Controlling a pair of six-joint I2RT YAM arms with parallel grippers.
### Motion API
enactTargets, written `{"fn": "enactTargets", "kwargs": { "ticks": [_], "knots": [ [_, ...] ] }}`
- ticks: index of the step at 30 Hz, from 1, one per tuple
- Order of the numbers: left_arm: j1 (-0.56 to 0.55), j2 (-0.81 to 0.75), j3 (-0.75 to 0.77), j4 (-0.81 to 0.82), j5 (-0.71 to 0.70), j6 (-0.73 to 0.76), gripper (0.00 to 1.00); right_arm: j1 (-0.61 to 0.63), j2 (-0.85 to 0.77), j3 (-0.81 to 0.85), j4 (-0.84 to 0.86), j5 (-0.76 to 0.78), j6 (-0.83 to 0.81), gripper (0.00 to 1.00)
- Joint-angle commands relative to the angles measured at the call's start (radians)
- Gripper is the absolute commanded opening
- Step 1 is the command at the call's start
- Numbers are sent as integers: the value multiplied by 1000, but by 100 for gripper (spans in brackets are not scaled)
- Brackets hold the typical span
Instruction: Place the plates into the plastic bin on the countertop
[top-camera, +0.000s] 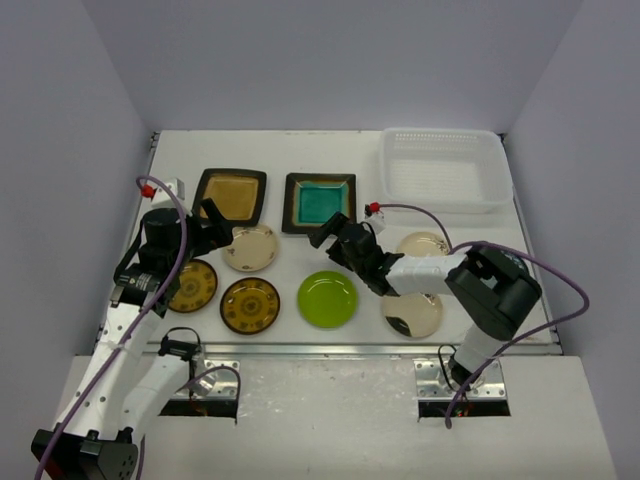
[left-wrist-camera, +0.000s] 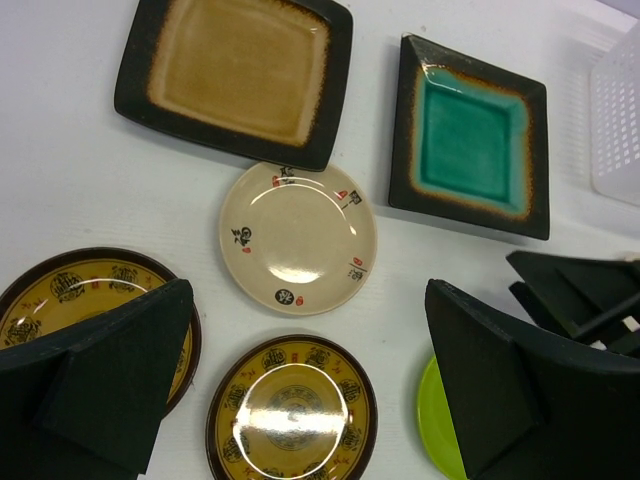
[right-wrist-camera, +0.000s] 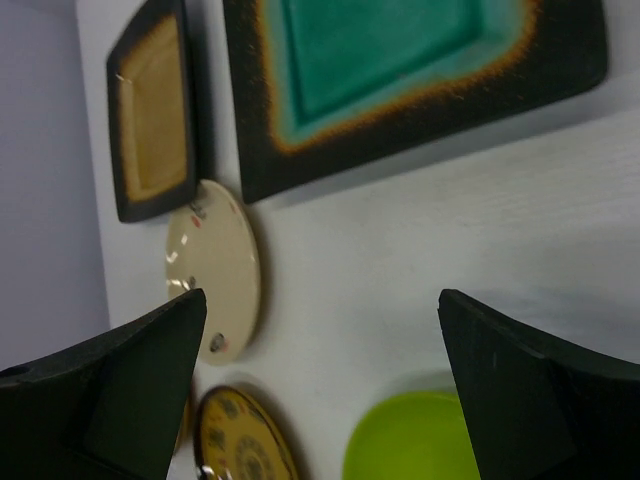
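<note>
All plates sit out on the countertop (top-camera: 300, 150); none are in the bin (top-camera: 440, 135). The bin is at the far right corner, its left wall just beside the teal square plate (top-camera: 319, 202) but apart from it.

The far row has the amber square plate (top-camera: 230, 195) and the teal one, with a strip of bare top between them. The marked cream plate (top-camera: 250, 248) has its far rim right at the amber plate's near edge. The near row, close to the metal rail (top-camera: 350, 348), runs two brown-gold plates (top-camera: 192, 285) (top-camera: 250, 305), the lime plate (top-camera: 328, 299) and the blotched cream plate (top-camera: 412, 314), all with gaps between them. A pale plate (top-camera: 422, 244) is partly hidden by the right arm.

The left claw (left-wrist-camera: 308, 300) is released and holds nothing. It is spread over the marked cream plate's far-left rim, with the brown-gold plates at its fingers.

The right claw (right-wrist-camera: 322, 300) is also released and holds nothing. It is over bare top between the teal plate's near edge and the lime plate. Open top lies along the bin's near side.
</note>
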Motion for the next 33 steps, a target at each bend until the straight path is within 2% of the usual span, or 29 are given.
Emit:
{"fn": "enactTargets", "kwargs": {
  "ticks": [1,2,7,11,15,18,21,27,30,31,33],
  "knots": [
    [-12,-1,0,46,13,-5,100,36,100,134,24,220,217,99],
    [-12,-1,0,47,14,-5,100,37,113,144,-25,229,242,99],
    [-12,-4,0,48,18,-3,100,37,225,271,-281,244,577,99],
    [-12,-4,-1,50,25,-3,100,36,270,326,-380,240,725,98],
    [-14,-4,-1,49,34,-3,100,28,313,387,-457,282,831,90],
    [-14,-9,-1,50,33,-3,100,13,363,421,-480,287,872,81],
    [-15,-14,-1,49,34,-3,100,-15,409,435,-512,270,931,58],
    [-18,-16,-1,49,39,-3,100,-30,434,434,-545,279,995,42],
    [-18,-17,-1,53,40,-3,100,-37,453,437,-541,263,1014,24],
    [-20,-19,-1,53,39,-3,100,-38,454,437,-535,263,1014,22],
    [-20,-20,-1,53,42,-3,100,-38,452,432,-519,259,1009,12]
  ]
}}
